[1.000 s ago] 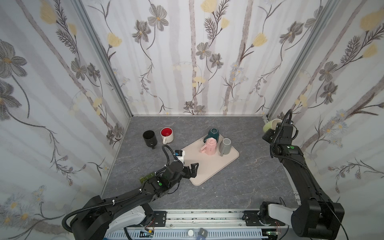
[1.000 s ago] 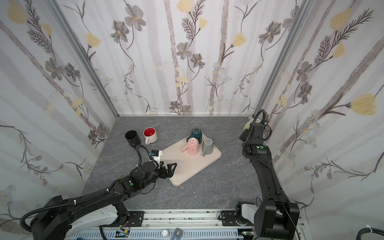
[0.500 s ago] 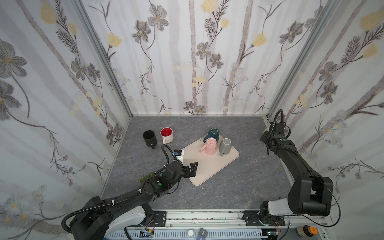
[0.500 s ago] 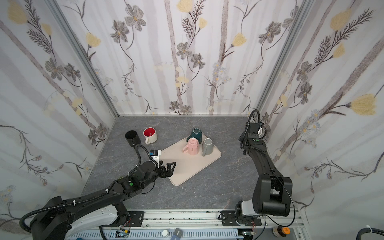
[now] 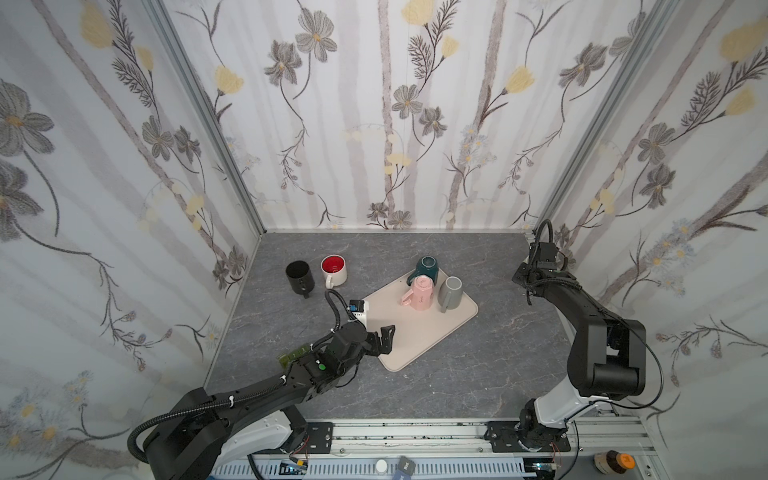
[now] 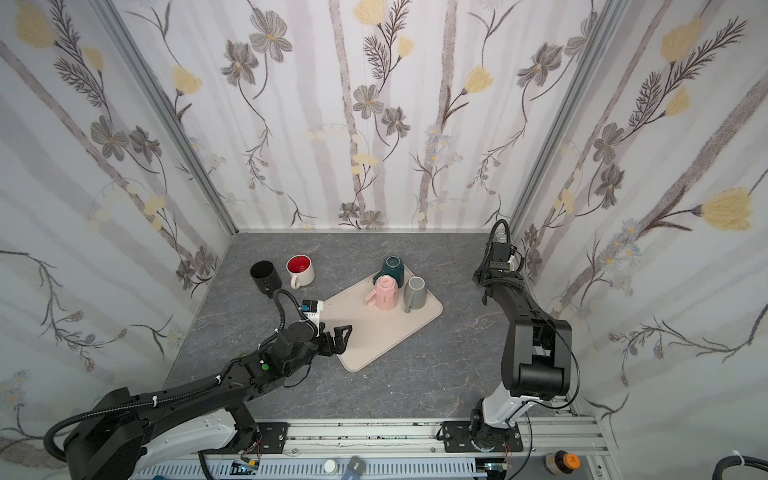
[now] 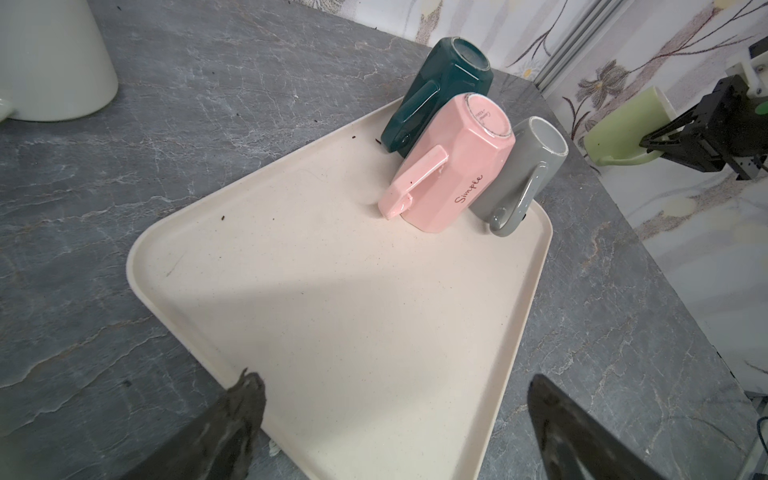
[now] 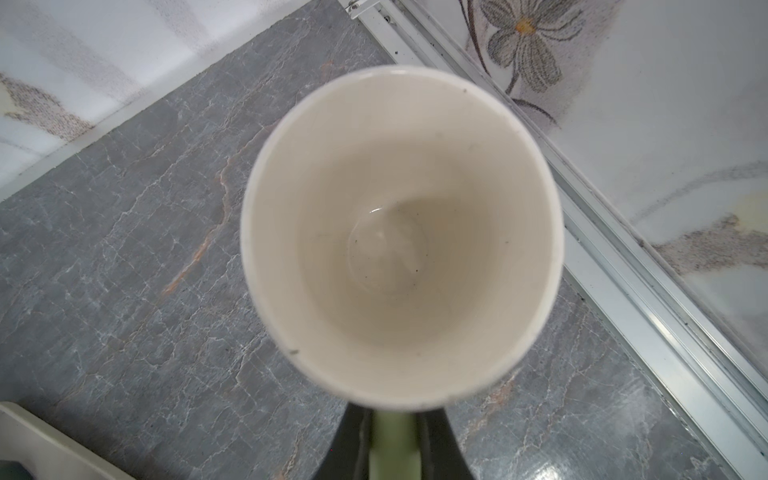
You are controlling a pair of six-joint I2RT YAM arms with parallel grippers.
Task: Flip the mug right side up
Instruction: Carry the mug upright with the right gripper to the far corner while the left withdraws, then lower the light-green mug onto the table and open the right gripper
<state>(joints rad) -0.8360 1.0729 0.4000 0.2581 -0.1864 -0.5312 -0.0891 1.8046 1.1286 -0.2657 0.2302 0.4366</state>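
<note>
The beige tray (image 5: 415, 340) on the grey surface (image 5: 478, 374) carries three mugs crowded at its far corner. The teal mug (image 5: 427, 268) and pink mug (image 5: 420, 293) stand bottom up. The grey mug (image 5: 451, 293), just beside the pink one, stands bottom up too. Off the tray, toward the left wall, a black mug (image 5: 299, 276) and a white mug (image 5: 334, 270) with a red inside stand mouth up, side by side and empty.

The green mug (image 8: 401, 237) is at the right back corner, mouth up. Its cream inside is empty apart from a few dark specks. The right hand (image 8: 392, 440) pinches its green handle between narrow jaws. Whether its base touches the surface cannot be told. The left hand (image 7: 395, 390) hovers over the tray's near corner, jaws wide and holding nothing.

A second ago the right arm stood higher, with the green mug showing at its wrist in both top views. Now the arm reaches low toward the corner and hides the mug from above. The left arm and the other mugs have not shifted.
</note>
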